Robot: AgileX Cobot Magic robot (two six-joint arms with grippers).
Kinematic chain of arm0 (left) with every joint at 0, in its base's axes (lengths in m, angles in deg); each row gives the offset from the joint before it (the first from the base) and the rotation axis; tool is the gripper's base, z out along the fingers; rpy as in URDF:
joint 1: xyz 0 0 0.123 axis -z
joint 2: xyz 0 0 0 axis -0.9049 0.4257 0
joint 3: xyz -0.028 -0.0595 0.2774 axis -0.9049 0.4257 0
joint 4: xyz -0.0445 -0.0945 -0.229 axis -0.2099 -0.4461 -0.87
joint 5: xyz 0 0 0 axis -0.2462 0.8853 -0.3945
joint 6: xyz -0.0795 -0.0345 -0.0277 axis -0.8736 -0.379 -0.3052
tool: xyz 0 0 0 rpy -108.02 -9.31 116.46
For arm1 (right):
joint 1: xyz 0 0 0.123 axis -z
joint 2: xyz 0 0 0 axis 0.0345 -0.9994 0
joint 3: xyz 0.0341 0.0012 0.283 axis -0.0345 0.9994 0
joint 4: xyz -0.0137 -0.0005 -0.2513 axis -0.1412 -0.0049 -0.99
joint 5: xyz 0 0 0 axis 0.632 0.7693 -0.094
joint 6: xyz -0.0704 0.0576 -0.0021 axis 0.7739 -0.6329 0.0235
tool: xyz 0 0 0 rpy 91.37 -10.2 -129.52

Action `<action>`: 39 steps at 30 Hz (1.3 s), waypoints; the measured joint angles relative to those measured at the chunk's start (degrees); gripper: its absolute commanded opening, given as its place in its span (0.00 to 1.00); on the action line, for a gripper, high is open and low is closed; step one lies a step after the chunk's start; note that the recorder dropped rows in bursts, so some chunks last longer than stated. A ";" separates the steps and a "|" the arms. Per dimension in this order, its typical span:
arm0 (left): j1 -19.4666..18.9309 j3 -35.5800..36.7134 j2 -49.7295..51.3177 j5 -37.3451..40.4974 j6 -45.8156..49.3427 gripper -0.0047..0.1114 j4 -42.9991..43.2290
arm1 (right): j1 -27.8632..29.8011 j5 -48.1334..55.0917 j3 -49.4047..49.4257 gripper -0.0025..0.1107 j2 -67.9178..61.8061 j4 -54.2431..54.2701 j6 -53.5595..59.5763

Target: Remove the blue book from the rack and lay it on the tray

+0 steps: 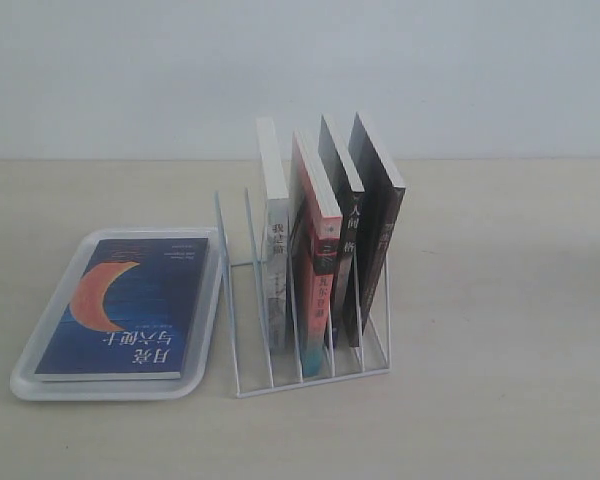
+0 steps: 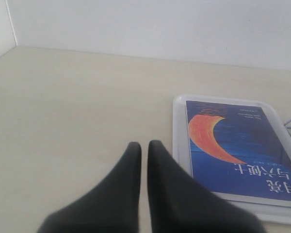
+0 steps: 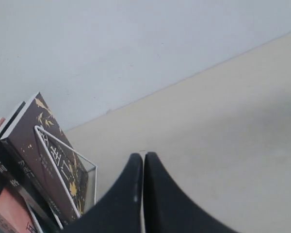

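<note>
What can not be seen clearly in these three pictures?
Exterior view: left gripper and right gripper are outside the frame; small print on the blue book is blurred.
Left wrist view: the picture's edge cuts off part of the tray.
Right wrist view: the edge cuts off most of the rack.

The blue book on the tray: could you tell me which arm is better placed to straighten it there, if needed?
Left, probably. Its end effector is beside the tray holding the blue book; the right end effector is over by the rack.
</note>
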 measured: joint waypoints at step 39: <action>0.00 0.00 0.00 0.00 0.00 0.08 0.00 | 0.00 7.02 5.01 0.02 4.35 -1.02 26.89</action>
